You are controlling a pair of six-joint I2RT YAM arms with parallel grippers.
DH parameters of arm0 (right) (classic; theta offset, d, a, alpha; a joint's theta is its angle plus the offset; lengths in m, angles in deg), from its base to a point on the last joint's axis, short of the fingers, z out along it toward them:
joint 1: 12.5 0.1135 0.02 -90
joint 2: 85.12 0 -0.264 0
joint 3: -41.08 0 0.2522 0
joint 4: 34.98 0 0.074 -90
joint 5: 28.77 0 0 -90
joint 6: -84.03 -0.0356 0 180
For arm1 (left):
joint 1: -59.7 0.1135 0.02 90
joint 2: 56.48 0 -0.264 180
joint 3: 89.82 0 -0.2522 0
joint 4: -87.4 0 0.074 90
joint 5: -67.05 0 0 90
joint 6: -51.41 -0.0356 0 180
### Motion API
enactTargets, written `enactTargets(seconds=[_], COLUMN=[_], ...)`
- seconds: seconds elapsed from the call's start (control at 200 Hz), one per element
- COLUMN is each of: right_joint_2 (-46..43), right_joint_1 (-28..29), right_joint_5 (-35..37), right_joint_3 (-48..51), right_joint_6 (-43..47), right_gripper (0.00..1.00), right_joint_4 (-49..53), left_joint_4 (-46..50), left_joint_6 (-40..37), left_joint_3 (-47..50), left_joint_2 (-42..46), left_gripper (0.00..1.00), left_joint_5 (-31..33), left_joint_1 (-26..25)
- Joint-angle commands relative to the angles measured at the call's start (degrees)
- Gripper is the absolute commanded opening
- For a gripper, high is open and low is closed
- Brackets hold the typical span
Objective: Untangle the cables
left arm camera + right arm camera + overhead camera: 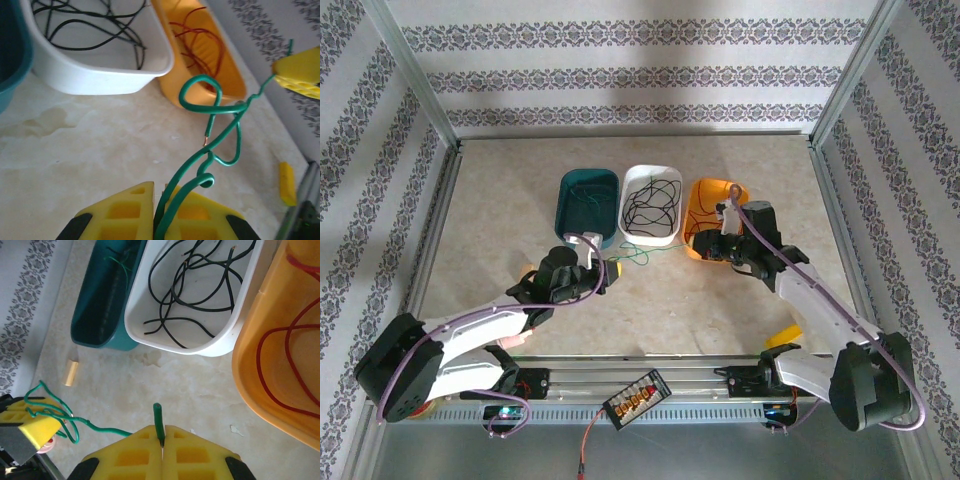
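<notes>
While left hand (159,195) pinches it, glossy green cable (212,108) loops.

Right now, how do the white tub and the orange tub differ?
The white tub holds black cables; the orange tub holds red cables. The white tub stands mid-row beside the teal tub; the orange tub ends the row on the right arm's side. Both are open-topped, standing on the table.

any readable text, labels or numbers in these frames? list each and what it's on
No legible text in any view.
Black connector strip: any markings are too small to read.
Teal bin, white bin, orange bin, green cable: no print visible.
</notes>
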Motion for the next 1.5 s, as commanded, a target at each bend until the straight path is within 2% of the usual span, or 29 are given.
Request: enactTargets(seconds=[0.0, 0.035, 0.12, 0.205, 0.36, 0.435, 0.48, 0.595, 0.665, 0.755, 0.9, 1.114, 1.324, 1.494], right_joint_2=[-1.30, -1.42, -1.43, -1.26, -0.89, -0.98, -1.31, -2.59, -3.73, -5.78, -9.29, -12.49, -12.52, -12.72], right_joint_1=[-5.64, -5.82, -6.02, -6.03, -6.02, -6.05, -6.06, -6.57, -8.00, -11.57, -18.28, -23.59, -24.83, -26.13], right_joint_5=[11.14, 10.88, 10.68, 10.46, 10.17, 10.63, 11.45, 15.03, 18.69, 21.57, 21.92, 19.60, 8.99, 10.61], right_joint_3=[0.79, 0.57, 0.27, 0.00, -0.18, 0.08, 0.17, 0.04, -0.52, -0.38, 0.08, 0.75, -0.45, -4.31], right_joint_6=[0.27, 0.42, 0.41, -0.05, -0.40, -0.58, -0.65, -0.60, -0.85, -2.18, -3.89, -7.65, -12.54, -13.18], right_gripper=[0.03, 0.03, 0.03, 0.03, 0.03, 0.03, 0.03, 0.03, 0.03, 0.02, 0.02, 0.01, 0.02, 0.02], right_joint_4=[2.38, 2.45, 2.42, 2.16, 2.40, 2.44, 2.67, 3.81, 5.64, 6.84, 7.31, 5.76, -0.96, 1.24], left_joint_4=[3.31, 3.63, 5.64, 6.28, -1.05, -2.64, -2.63, 0.30, 3.00, 5.21, 7.11, 9.63, 10.07, 12.24], left_joint_6=[-0.82, -1.48, -3.12, -3.84, -0.92, 0.28, 0.30, -0.49, -0.58, 0.42, 1.35, 2.60, 3.76, 9.79], left_joint_3=[3.78, 3.54, 2.60, 2.58, 5.28, 5.80, 5.71, 5.23, 5.43, 6.46, 7.85, 8.61, 8.26, 9.98], left_joint_2=[2.67, 2.84, 2.76, 2.37, 2.47, 2.07, 1.73, 1.35, 2.04, 4.01, 8.70, 15.17, 22.38, 29.76], left_gripper=[0.00, 0.01, 0.12, 0.13, 0.11, 0.00, 0.00, 0.00, 0.00, 0.00, 0.00, 0.00, 0.00, 0.00], left_joint_5=[-0.49, -2.60, -5.70, -6.06, -7.78, -7.85, -7.55, -4.86, -0.65, 3.09, 6.12, 10.22, 9.80, 12.70], left_joint_1=[3.46, 3.46, 3.55, 3.55, 4.54, 4.99, 5.11, 5.59, 6.19, 7.66, 8.47, 8.77, 10.40, 15.43])
